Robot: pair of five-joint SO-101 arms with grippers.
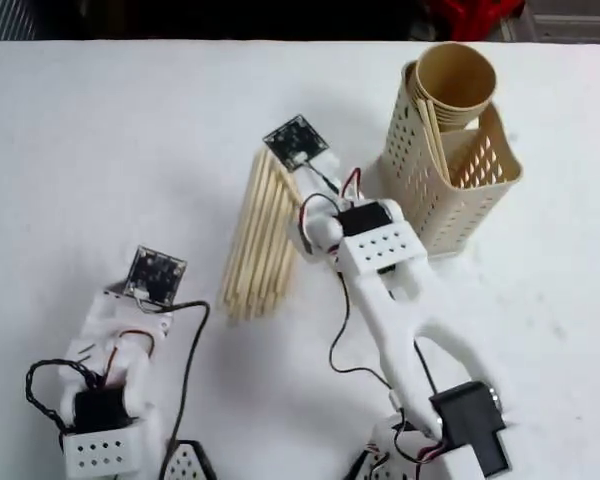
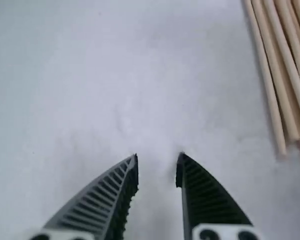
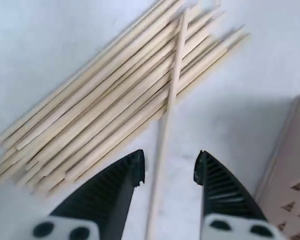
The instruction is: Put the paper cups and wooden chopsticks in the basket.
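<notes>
High view: chopsticks [image 1: 263, 238] near basket [image 1: 410, 172]

Tan paper cups [image 1: 460, 75] nested in basket [image 1: 418, 172], chopsticks [image 1: 261, 238] piled beside

Right gripper [image 3: 169, 161]: jaws parted, astride one loose chopstick [image 3: 166, 116]. Chopstick pile [image 3: 105, 105]: gripper's eleven o'clock, on white table [image 3: 45, 35]. Basket [image 3: 290, 192] wall: four o'clock.

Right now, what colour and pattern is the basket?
The basket is cream, and its walls are perforated with rows of small holes. The high view shows it best.
</notes>
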